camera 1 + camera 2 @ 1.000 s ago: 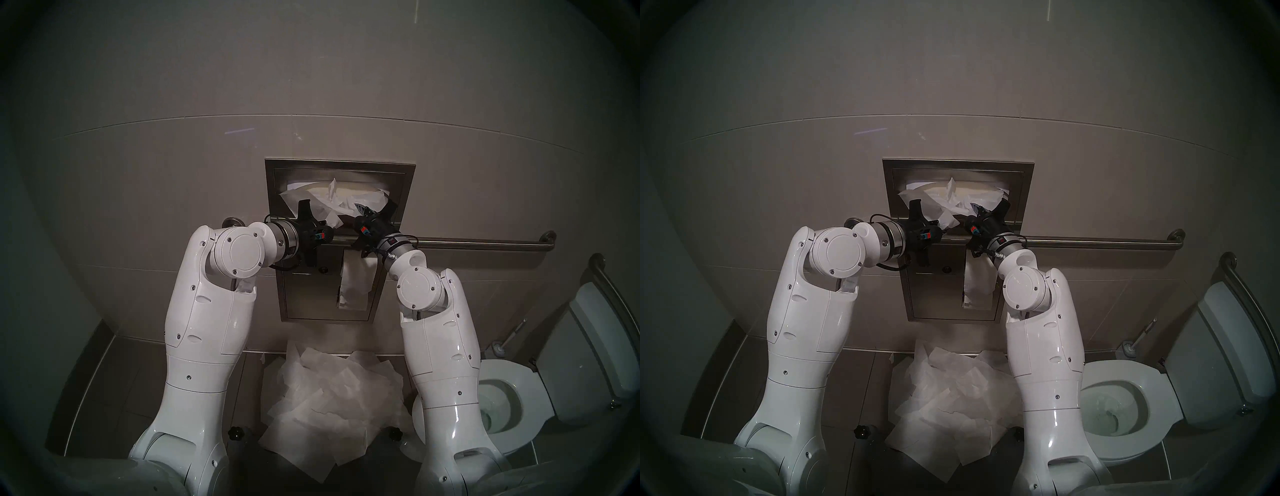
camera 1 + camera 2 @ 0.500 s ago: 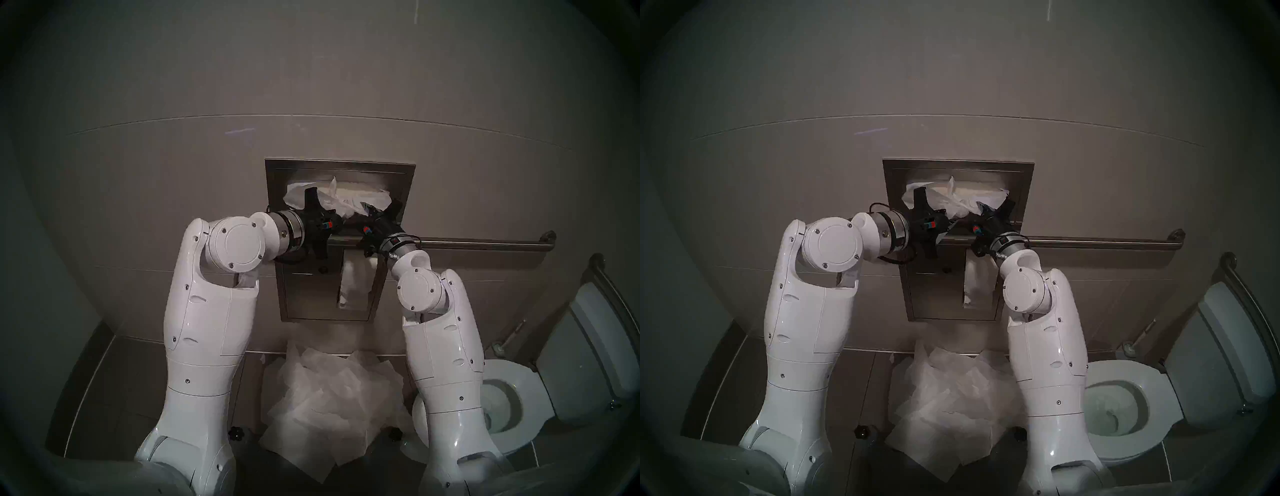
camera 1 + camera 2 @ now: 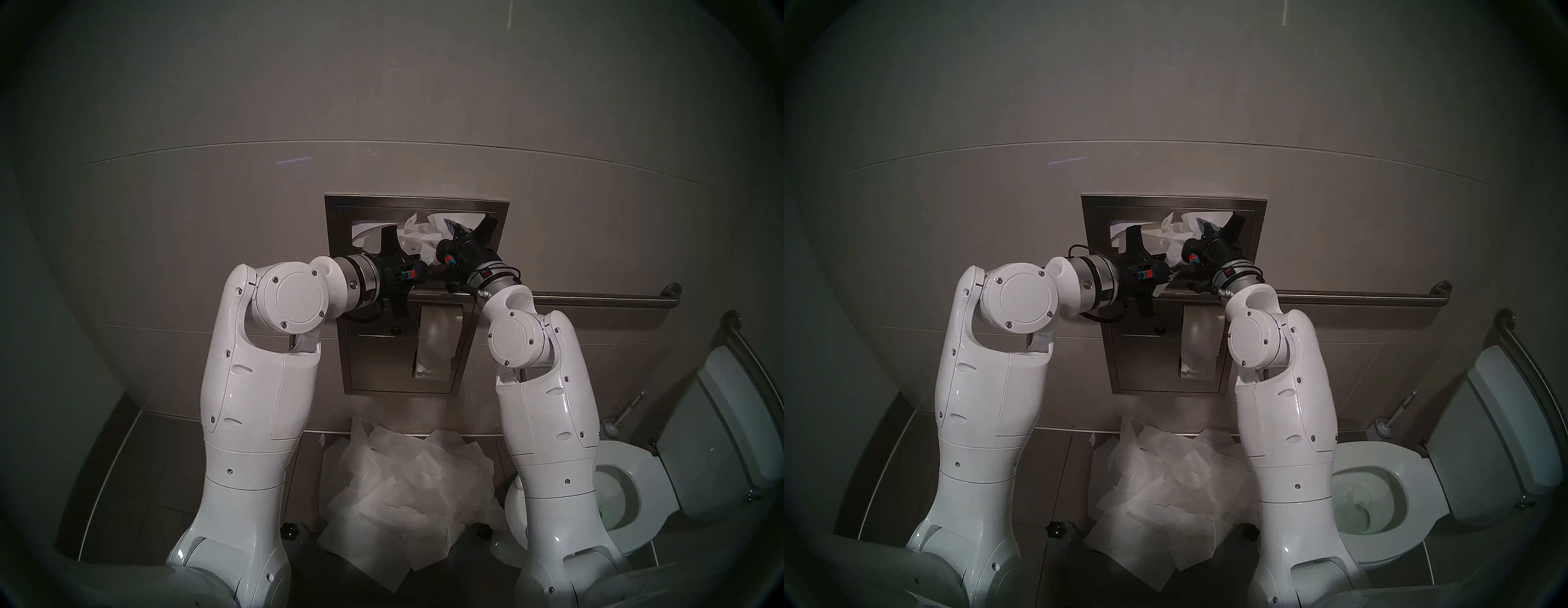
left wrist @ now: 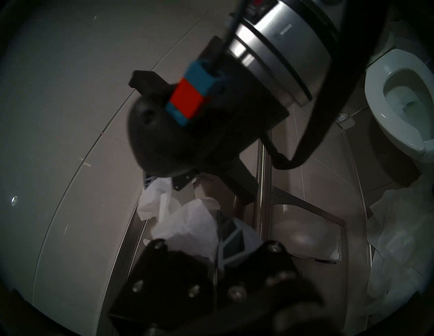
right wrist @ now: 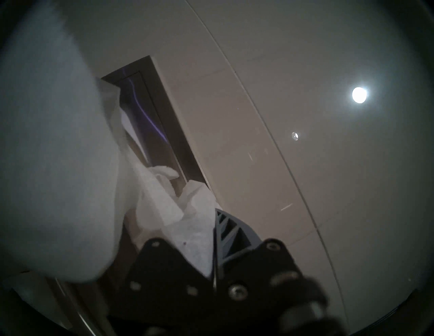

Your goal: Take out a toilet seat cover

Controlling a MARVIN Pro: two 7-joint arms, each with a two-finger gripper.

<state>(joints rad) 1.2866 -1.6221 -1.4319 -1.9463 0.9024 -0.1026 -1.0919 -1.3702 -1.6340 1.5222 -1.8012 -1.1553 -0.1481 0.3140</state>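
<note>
The toilet seat cover is a crumpled white tissue sheet bunched in the upper opening of the steel wall dispenser. My left gripper reaches in from the left, level with the grab bar, and is shut on a fold of the sheet; its grey lattice finger presses against the paper. My right gripper points up at the opening's top right corner, shut on another part of the sheet beside its lattice finger. Both gripper bodies nearly touch.
A pile of loose tissue sheets lies on the floor below the dispenser. A toilet paper roll sits in the panel's lower slot. A grab bar runs right along the wall. The toilet and a brush stand at right.
My right gripper has risen to the top right of the opening, and the left has moved right and slightly up. The sheet has bunched up higher between them.
</note>
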